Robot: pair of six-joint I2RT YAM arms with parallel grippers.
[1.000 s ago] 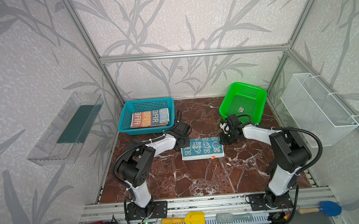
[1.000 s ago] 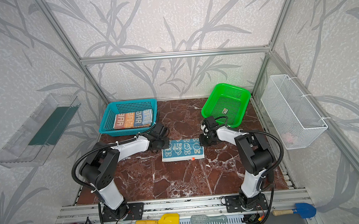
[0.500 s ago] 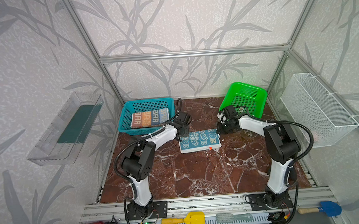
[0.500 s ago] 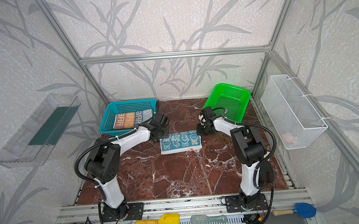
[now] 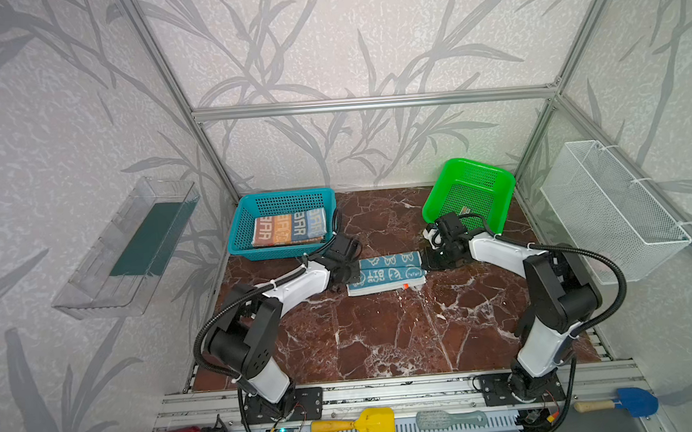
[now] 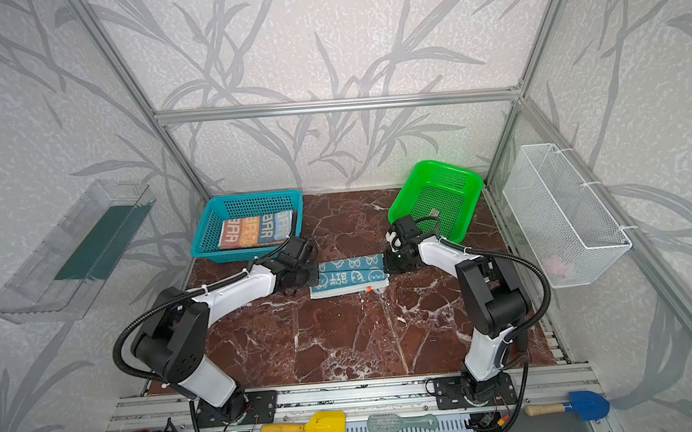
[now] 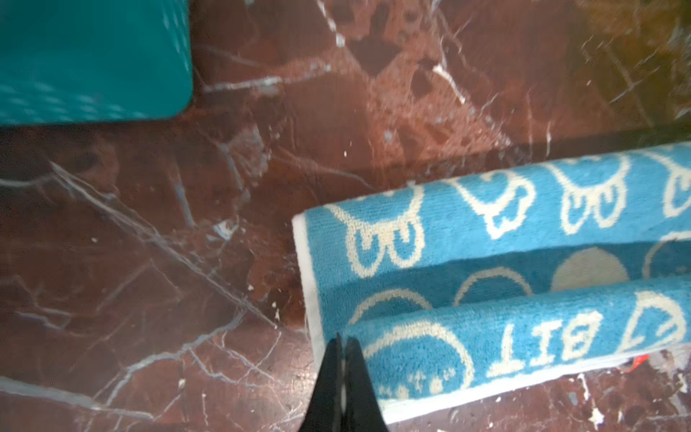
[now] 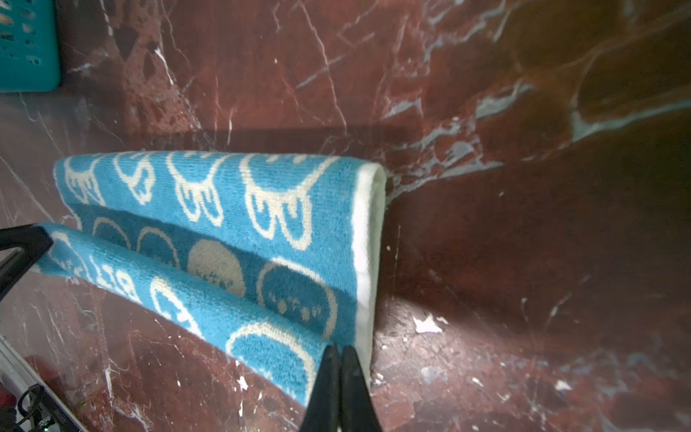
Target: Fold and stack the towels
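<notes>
Since a second ago the far edge of the blue bunny towel (image 5: 386,273) has come up and over. The left gripper (image 5: 351,273) and right gripper (image 5: 424,263) are each clamped tight on a flap corner, partway across the lower layer, mid-table (image 5: 386,339). Fold looks about half done; striped towel (image 5: 289,228) already sits folded in the teal basket (image 5: 237,233).

Nubby terry-cloth blue towel (image 7: 504,209), glossy veined marble-look table (image 7: 374,93), perforated teal plastic basket (image 5: 284,195), white wire-mesh bin (image 5: 610,207)
</notes>
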